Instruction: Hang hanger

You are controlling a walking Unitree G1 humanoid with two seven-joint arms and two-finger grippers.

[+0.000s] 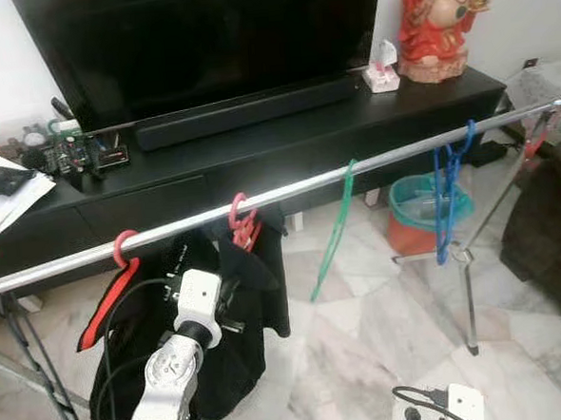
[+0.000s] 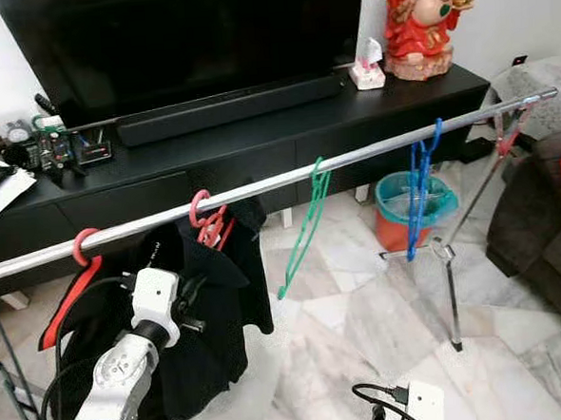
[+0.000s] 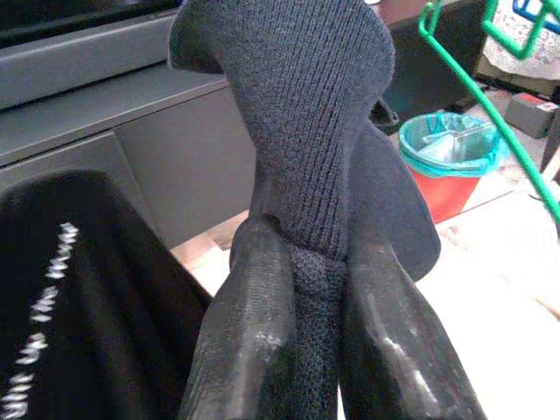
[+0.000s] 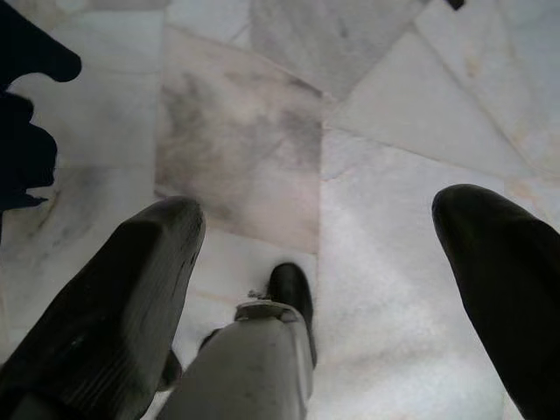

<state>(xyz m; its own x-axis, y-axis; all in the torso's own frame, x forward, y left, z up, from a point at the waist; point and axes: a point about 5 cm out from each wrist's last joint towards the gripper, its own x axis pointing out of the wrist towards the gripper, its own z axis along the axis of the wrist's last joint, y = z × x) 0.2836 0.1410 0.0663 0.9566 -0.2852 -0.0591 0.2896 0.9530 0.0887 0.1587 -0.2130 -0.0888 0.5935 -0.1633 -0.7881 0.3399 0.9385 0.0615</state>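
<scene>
the left gripper [image 3: 315, 289] is clamped on a fold of the dark knit garment [image 3: 306, 131], which hangs below the red hanger [image 1: 244, 222] hooked on the silver rail [image 1: 289, 192] near its middle. the right gripper [image 4: 319, 289] hangs over the marble floor [image 4: 262, 149], fingers apart. farther along the rail hang a green hanger [image 1: 335, 230] and a blue hanger [image 1: 446, 190]. beyond, a red bin [image 1: 413, 223] with a teal liner stands on the floor by the black tv cabinet [image 1: 286, 138]; its contents cannot be made out.
</scene>
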